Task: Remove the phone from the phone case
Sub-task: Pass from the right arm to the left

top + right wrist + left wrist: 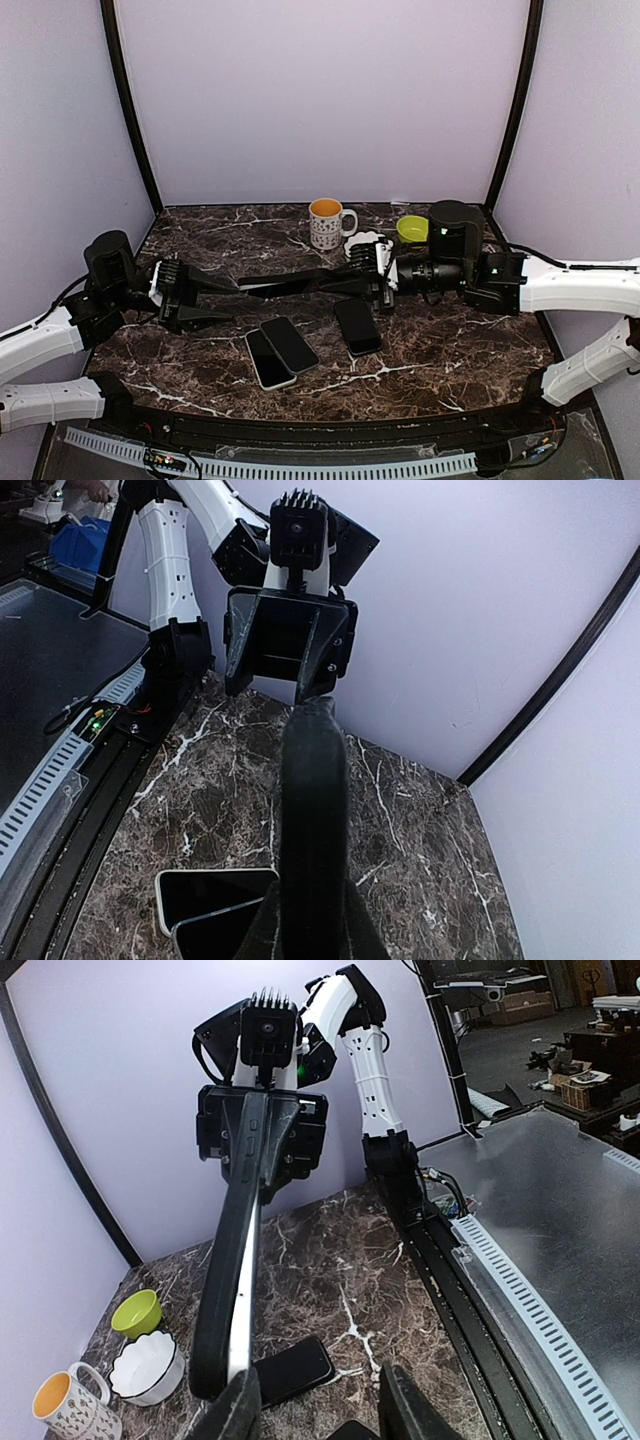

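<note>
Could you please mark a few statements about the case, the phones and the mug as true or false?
1. The case lies flat on the table. False: it is held up in the air above it.
2. The right gripper is shut on the case. True.
3. Three phones lie on the table. True.
4. The mug is tipped over. False: it stands upright.

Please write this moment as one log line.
case: in air between tools | right tool: shut on case | left tool: open, touching case
</note>
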`<act>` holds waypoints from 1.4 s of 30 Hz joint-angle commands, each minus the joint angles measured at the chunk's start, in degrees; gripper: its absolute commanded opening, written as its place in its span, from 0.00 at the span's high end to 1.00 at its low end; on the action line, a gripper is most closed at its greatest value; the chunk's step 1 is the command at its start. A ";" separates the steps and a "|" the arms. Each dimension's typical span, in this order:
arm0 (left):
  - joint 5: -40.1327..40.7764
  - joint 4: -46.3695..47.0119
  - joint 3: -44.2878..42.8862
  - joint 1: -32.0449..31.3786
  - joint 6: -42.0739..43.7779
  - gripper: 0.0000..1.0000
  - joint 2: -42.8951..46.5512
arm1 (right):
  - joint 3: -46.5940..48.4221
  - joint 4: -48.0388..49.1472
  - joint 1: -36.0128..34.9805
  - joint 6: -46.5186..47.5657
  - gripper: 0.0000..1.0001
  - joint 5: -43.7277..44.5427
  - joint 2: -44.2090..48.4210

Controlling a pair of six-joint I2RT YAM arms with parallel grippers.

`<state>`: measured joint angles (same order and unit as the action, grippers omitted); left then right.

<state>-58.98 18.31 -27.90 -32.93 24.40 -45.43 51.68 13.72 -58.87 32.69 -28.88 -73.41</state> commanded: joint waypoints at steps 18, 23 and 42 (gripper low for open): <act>0.43 -1.54 -0.02 -0.50 0.77 0.57 -0.05 | 2.98 3.43 -0.53 0.15 1.00 -7.86 0.49; 0.18 -1.85 -0.05 -0.66 0.74 0.57 -0.10 | 2.40 6.49 -0.99 -1.77 1.00 -7.59 -0.03; 2.16 -1.70 0.01 -1.25 1.17 0.57 -0.21 | 1.52 12.78 -2.55 -5.41 1.00 -7.91 -1.95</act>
<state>-58.83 16.67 -27.90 -33.78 25.06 -45.43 51.72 15.62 -59.44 28.86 -32.99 -75.35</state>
